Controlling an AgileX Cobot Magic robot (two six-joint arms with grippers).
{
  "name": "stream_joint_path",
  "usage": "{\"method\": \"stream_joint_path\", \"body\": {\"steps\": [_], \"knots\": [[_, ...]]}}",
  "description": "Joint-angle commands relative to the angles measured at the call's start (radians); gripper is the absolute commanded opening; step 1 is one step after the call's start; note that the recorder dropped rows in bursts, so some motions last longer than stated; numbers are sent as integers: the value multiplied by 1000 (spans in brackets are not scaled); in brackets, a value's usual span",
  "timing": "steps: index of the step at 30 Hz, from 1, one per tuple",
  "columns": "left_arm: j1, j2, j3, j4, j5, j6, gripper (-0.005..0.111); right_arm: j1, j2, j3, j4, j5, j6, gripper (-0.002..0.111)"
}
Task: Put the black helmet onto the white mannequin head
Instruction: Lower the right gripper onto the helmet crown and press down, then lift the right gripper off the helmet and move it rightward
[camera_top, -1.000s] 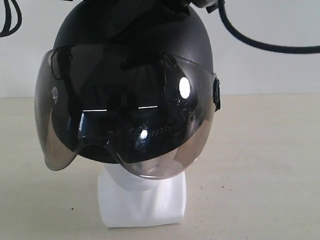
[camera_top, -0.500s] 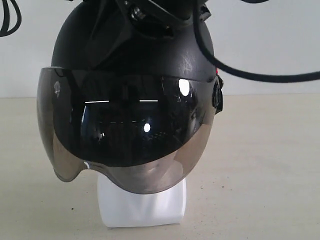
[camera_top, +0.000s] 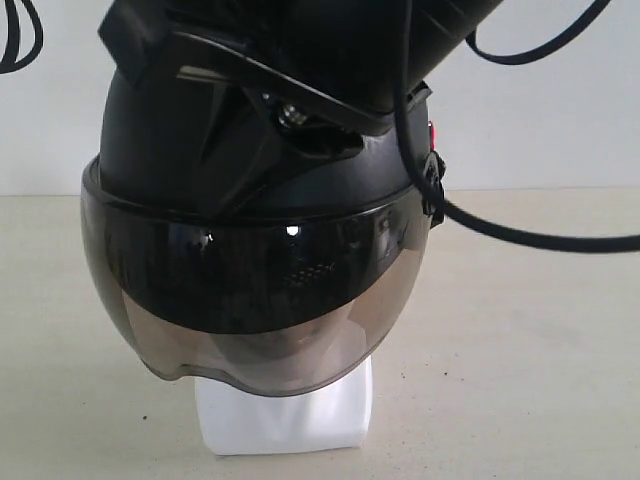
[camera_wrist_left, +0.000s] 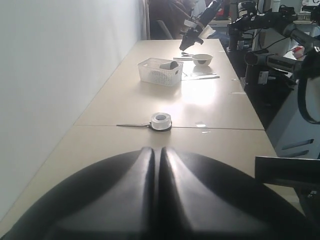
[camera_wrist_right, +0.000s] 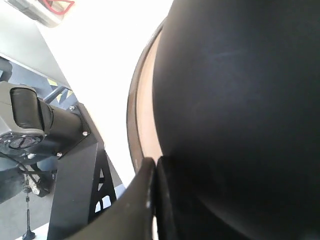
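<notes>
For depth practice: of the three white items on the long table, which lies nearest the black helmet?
The round tape roll, just beyond the black helmet; the mesh basket and the bowl sit farther back.

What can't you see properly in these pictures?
Exterior view: the black helmet covers the white mannequin head; only its base shows clearly, the face a dim shape behind the visor.
Exterior view: the top edge cuts off the arm on the helmet.
Left wrist view: the left gripper is a dark blur; open or shut, unclear.
Right wrist view: the helmet shell crowds the right gripper; its grip is unclear.
</notes>
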Motion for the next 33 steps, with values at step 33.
{"method": "stream_joint_path", "body": {"steps": [33], "knots": [[-9, 5, -2, 35, 10, -9, 5, -2, -147, -121, -214, 40, 21, 0]]}}
